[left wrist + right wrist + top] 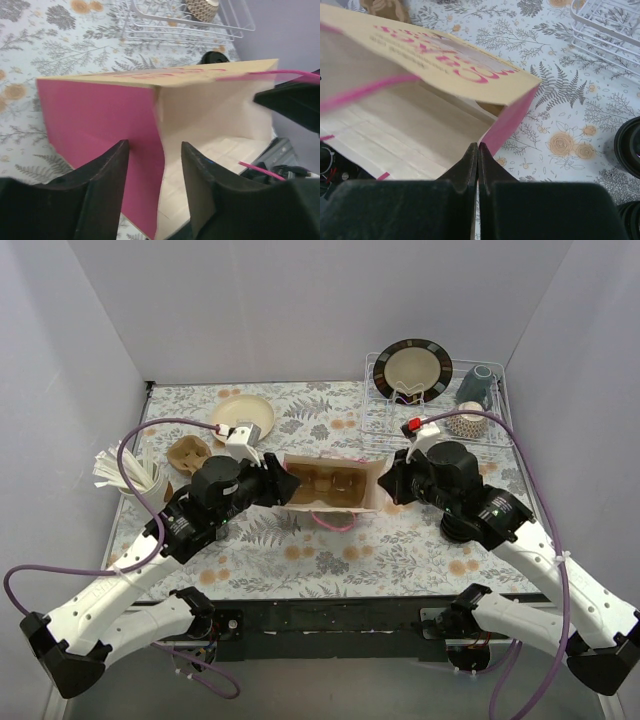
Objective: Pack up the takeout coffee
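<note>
The step in hand looks like opening the paper bag [95, 120], which stands in the middle of the desk with a pulp cup carrier [330, 483] inside. The left hand [155, 146] is spread, its fingers straddling the rim of the bag's pink side panel without gripping it. The right hand [478, 150] is pressed together at the opposite pink panel's rim, seemingly pinching the paper.

I cannot pick out the takeout coffee with certainty. Two black round rims [629, 145] show toward the right edge of the desk, and overhead the right arm covers that spot.

Next, one hand probably has to keep the mouth wide while the other lets go to fetch the cup.

Pink lettering [470, 70] runs across the bag's outer face, upside down and unreadable.
</note>
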`<state>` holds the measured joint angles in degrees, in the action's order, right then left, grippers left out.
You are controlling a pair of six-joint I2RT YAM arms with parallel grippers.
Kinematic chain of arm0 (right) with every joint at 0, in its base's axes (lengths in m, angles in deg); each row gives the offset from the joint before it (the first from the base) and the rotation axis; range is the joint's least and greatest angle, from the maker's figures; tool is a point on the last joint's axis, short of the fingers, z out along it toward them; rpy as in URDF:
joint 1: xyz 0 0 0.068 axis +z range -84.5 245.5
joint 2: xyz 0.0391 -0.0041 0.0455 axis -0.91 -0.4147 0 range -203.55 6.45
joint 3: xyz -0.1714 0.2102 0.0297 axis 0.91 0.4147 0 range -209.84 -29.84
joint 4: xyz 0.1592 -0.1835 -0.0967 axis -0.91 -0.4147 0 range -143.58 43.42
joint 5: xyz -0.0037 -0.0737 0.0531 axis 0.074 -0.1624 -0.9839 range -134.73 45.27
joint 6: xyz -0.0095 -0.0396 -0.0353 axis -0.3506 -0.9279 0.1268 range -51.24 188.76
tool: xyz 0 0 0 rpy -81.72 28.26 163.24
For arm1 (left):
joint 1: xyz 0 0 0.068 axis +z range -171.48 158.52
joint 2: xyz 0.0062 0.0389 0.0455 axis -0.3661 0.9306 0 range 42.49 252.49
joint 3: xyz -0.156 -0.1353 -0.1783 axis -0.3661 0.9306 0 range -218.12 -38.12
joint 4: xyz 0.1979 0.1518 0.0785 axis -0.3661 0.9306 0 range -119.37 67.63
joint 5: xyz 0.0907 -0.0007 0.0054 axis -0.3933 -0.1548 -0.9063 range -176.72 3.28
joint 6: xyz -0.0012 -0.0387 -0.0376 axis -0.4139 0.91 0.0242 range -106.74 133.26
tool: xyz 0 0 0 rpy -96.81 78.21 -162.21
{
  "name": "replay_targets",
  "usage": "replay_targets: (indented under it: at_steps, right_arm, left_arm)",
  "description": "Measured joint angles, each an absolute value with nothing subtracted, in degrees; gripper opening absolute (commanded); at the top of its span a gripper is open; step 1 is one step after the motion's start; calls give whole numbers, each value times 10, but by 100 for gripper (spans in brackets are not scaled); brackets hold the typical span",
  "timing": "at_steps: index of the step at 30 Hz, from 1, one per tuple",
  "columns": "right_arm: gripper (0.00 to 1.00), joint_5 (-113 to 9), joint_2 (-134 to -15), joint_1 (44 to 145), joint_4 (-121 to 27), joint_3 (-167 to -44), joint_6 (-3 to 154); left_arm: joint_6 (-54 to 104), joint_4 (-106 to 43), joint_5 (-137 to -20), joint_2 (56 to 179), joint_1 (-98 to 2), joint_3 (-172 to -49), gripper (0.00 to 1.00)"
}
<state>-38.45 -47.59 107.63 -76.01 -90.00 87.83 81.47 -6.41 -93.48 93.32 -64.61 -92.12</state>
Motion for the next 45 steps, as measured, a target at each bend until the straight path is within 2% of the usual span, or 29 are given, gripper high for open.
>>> replay_targets:
  at_steps: [1,3,8,15,17,20,21,27,28,31,32,35,38,42,43,44,45]
  right_arm:
    - [1,-391,-468,1076,-748,-890,873]
    - [1,-404,-460,1076,-733,-880,863]
    - [1,-428,-446,1076,-710,-858,849]
    - [1,-454,-408,1076,-695,-822,843]
    - [1,-464,-398,1077,-689,-810,842]
    - [1,-467,-391,1077,-689,-803,839]
    - [1,-467,-389,1078,-689,-801,838]
    - [1,-474,-380,1079,-688,-793,837]
    - [2,-475,-379,1079,-688,-791,838]
    - [6,-475,-379,1079,-689,-791,842]
    - [15,-473,-380,1079,-691,-793,845]
    - [30,-461,-399,1079,-707,-822,856]
    - [36,-442,-423,1079,-725,-870,865]
    - [37,-416,-449,1079,-752,-954,877]
    - [39,-410,-455,1079,-755,-974,880]
    - [46,-405,-460,1079,-760,-992,881]
    - [47,-403,-464,1079,-764,-1005,882]
  left_arm:
    - [815,-60,-925,930,-646,-920,58]
    - [816,-55,-908,927,-647,-921,58]
    - [813,-10,-862,925,-648,-930,54]
    - [806,49,-858,919,-648,-933,52]
    - [802,63,-858,918,-648,-933,47]
    - [799,73,-858,918,-648,-933,34]
    - [798,75,-858,918,-648,-933,24]
    - [798,79,-858,907,-648,-928,6]
    - [797,80,-858,904,-648,-928,0]
    - [797,79,-858,900,-648,-928,0]
    - [797,79,-858,901,-648,-928,0]
    - [797,78,-858,904,-648,-928,0]
    - [799,71,-858,910,-648,-928,0]
    - [800,60,-868,914,-648,-928,0]
    - [799,55,-873,913,-648,-928,0]
    - [796,49,-877,911,-648,-926,0]
    - [794,40,-879,906,-648,-923,0]
